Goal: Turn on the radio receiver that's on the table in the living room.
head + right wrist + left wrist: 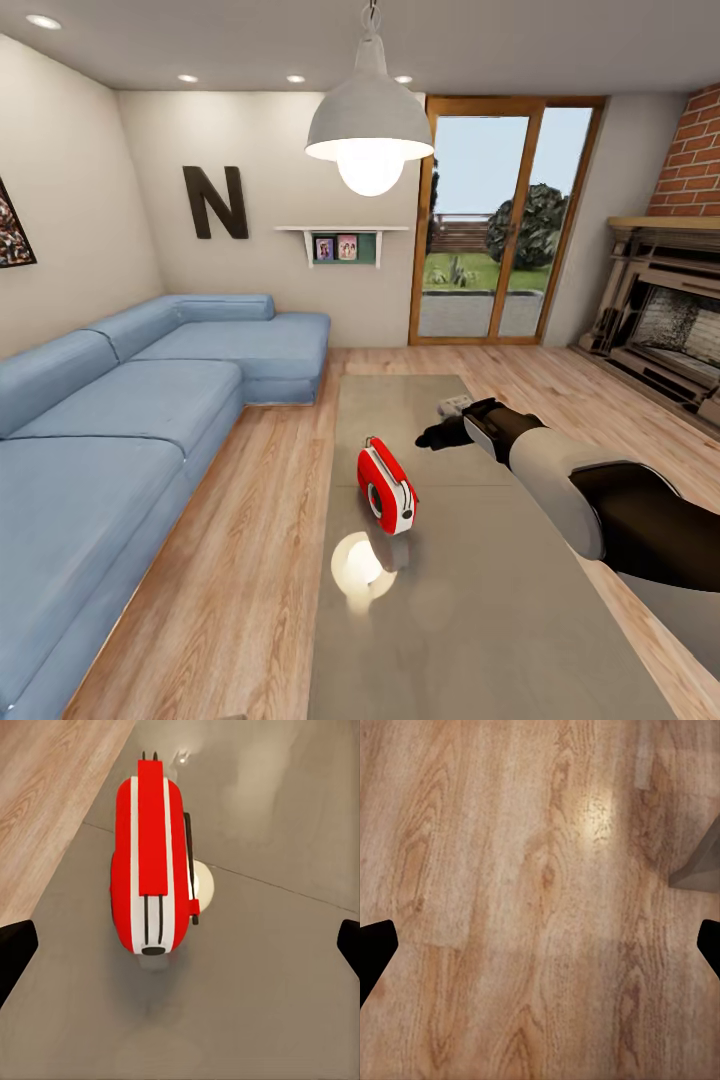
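The red radio receiver (387,486) stands upright on the long grey table (470,610), left of the table's middle, with its round dial facing the sofa. My right gripper (432,436) hovers above the table, just right of and beyond the radio, apart from it. In the right wrist view the radio (150,862) lies ahead of the open right gripper (180,949), whose dark fingertips (15,949) stand wide apart with nothing between them. The left gripper (540,945) is open over bare wood floor.
A small flat grey gadget (455,404) is part of my right hand. The blue L-shaped sofa (130,420) runs along the left, the brick fireplace (670,320) is at right, and glass doors (500,230) are at the back. A grey corner (697,862) edges the left wrist view.
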Robot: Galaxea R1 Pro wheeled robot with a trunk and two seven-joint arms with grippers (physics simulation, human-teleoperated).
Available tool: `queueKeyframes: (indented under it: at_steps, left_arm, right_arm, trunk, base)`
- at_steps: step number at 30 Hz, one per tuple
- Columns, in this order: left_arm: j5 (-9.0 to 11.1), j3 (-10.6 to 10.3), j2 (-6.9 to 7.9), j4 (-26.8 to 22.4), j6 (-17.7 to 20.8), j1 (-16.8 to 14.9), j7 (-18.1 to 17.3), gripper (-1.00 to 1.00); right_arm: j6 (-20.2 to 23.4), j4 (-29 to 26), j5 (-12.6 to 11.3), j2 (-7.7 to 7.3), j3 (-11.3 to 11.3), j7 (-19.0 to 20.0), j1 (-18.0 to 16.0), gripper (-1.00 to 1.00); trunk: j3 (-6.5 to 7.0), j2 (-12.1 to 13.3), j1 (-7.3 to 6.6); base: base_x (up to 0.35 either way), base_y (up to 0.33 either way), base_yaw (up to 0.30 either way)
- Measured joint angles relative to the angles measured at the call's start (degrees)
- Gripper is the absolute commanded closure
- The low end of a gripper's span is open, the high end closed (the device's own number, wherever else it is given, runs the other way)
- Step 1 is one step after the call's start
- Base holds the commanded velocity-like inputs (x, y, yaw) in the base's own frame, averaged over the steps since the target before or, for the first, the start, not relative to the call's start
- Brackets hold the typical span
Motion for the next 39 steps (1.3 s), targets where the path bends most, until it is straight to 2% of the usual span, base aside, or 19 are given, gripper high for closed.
queueKeyframes:
  at_steps: [12,32,39]
  left_arm:
    - [0.0,-0.1,0.05,0.0,0.3,0.0,0.0,-1.0]
    - [0.0,-0.1,0.0,0.0,0.3,0.0,0.1,-1.0]
    - [0.0,0.0,0.0,0.0,0.3,0.0,0.1,-1.0]
  right_arm:
    - [-0.4,0.0,0.0,-0.03,0.0,0.0,0.0,-1.0]
    - [-0.4,0.0,-0.1,-0.04,0.1,0.1,0.0,-1.0]
    - [-0.4,0.0,-0.1,-0.04,0.1,0.1,0.0,-1.0]
  trunk:
    - [0.0,0.0,0.0]
    - [0.0,0.0,0.0]
    - [0.0,0.0,0.0]
  base:
    - [0.136,-0.009,0.0]
    - [0.005,-0.001,0.0]
    - [0.0,0.0,-0.166]
